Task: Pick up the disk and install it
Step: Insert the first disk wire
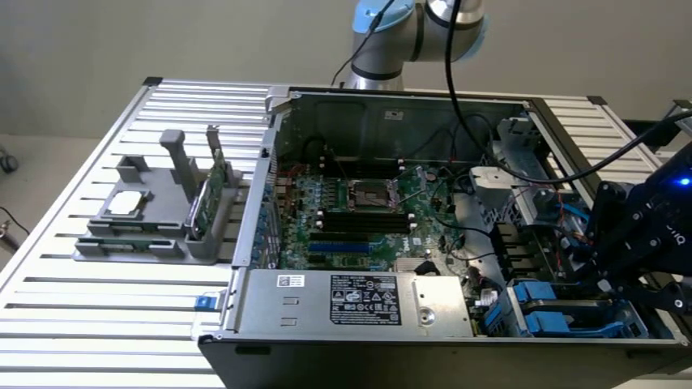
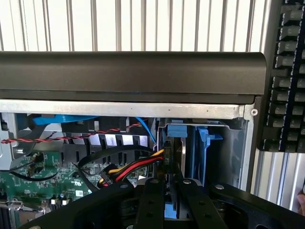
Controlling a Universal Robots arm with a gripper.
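On the slatted metal table an open computer case lay on its side, motherboard facing up. Power supply sat at 6 o'clock inside the case, as seen in the exterior view.

Arm entered at 12 o'clock of that view. The gripper hung at about 4 o'clock, over the drive-bay corner of the case, just above two blue carriers.

Wrist view: the gripper pointed straight into the bay beside the case wall. Its fingers stood nearly parallel with only a narrow gap, pinching the disk edge-on. The disk stood upright in the bay. The blue tab of its carrier frame was at the far end, near the case rim. A yellow, red and black cable bundle reached to the disk's side; I could not tell whether it was plugged in. How deep the disk sat was hidden.

At 9 o'clock of the exterior view, outside the case, a grey fixture held a small silver chip and an upright green card. A keyboard lay beyond the case in the wrist view.
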